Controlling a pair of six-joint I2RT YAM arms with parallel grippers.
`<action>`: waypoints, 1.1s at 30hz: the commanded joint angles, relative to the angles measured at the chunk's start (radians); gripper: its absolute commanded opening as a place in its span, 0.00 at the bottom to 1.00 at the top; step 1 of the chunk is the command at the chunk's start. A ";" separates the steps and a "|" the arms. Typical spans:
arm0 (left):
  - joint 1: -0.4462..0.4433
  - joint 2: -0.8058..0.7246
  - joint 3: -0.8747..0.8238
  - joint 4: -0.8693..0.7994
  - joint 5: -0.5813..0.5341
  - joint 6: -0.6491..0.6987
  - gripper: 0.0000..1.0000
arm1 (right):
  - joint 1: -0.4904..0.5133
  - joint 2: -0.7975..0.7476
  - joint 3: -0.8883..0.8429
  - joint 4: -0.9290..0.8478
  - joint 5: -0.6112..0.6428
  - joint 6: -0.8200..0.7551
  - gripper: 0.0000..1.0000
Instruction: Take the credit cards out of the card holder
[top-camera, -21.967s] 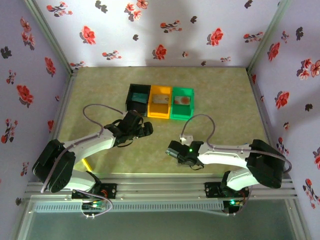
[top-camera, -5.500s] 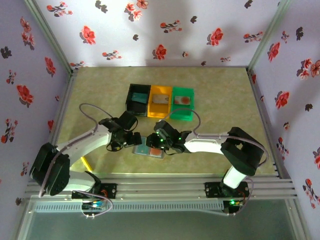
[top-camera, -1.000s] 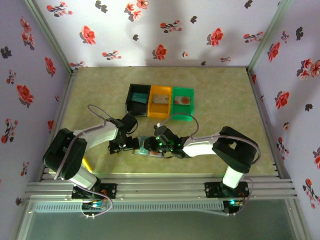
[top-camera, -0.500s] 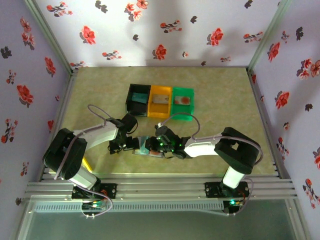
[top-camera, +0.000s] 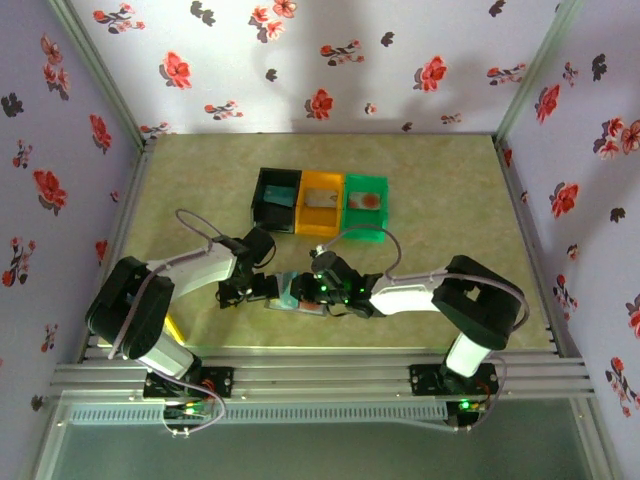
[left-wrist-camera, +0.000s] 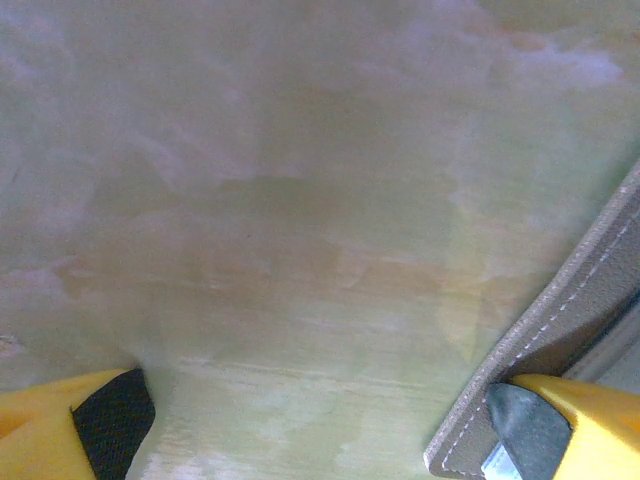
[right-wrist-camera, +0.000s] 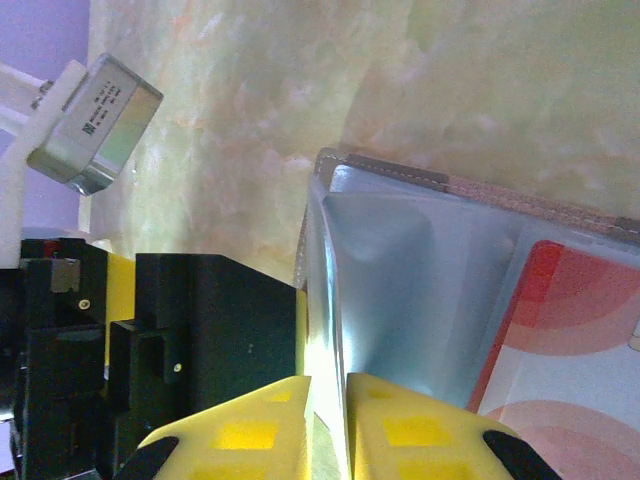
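Observation:
The grey card holder (top-camera: 293, 297) lies open on the table between both grippers. My left gripper (top-camera: 262, 290) is open wide, and in the left wrist view (left-wrist-camera: 318, 415) one fingertip (left-wrist-camera: 520, 425) rests on the holder's stitched edge (left-wrist-camera: 570, 310). My right gripper (right-wrist-camera: 327, 385) is closing on the thin edge of a blue-grey card (right-wrist-camera: 400, 290) that stands up out of the holder (right-wrist-camera: 400, 170). A red and white card (right-wrist-camera: 560, 330) lies in the holder's other panel. From above, my right gripper (top-camera: 312, 291) covers most of the holder.
Black (top-camera: 262, 195), orange (top-camera: 320, 230) and green (top-camera: 365, 236) bins stand in a row behind the holder, each with a card inside. A yellow strip (top-camera: 175, 328) lies by the left arm's base. Metal posts and flowered walls close in the table.
Both grippers stay at the card holder. The right arm's elbow has shifted slightly to the right.

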 joint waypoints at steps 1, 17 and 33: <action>-0.030 0.153 -0.122 0.168 0.108 -0.027 0.95 | 0.007 -0.028 -0.020 -0.008 0.017 -0.019 0.18; -0.033 0.154 -0.121 0.172 0.112 -0.028 0.95 | 0.004 -0.052 -0.022 -0.035 0.023 -0.028 0.16; -0.036 0.164 -0.121 0.179 0.116 -0.030 0.95 | -0.004 -0.065 -0.023 -0.059 0.023 -0.037 0.11</action>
